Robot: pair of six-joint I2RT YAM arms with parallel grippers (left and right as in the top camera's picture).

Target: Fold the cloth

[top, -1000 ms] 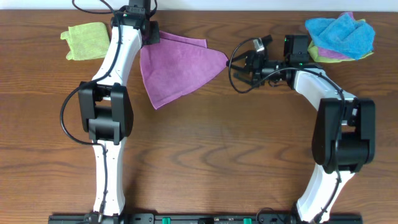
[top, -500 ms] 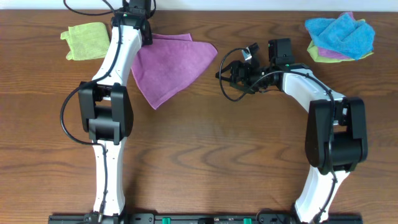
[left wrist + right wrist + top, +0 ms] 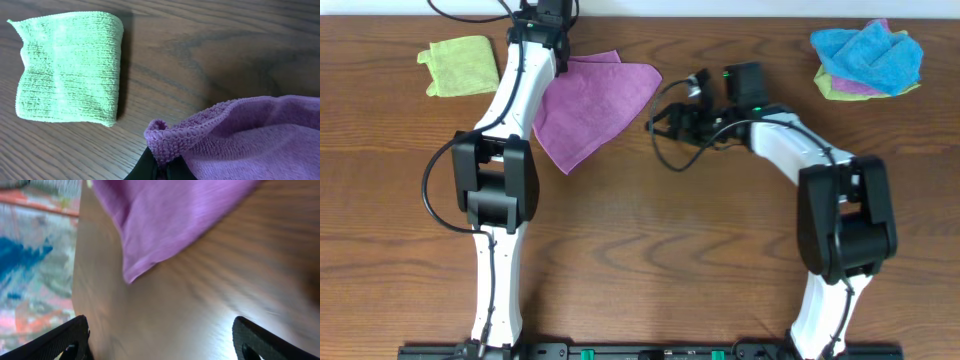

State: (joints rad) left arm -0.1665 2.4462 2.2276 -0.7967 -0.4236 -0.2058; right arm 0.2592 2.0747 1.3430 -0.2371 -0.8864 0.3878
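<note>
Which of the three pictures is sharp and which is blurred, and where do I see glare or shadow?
Right wrist view: blurred throughout, the purple cloth and the grain of the table smeared, a white glare patch low on the wood. Left wrist view: sharp, the green cloth throws a dark shadow to its right. Overhead view: sharp except for the blurred right arm, evenly lit.

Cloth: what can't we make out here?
Overhead: the left arm covers the left edge of the cloth and where the left hand grips it.
Left wrist: the bottom edge cuts off the hand's fingers.
Right wrist: motion blur smears the cloth corner.
</note>
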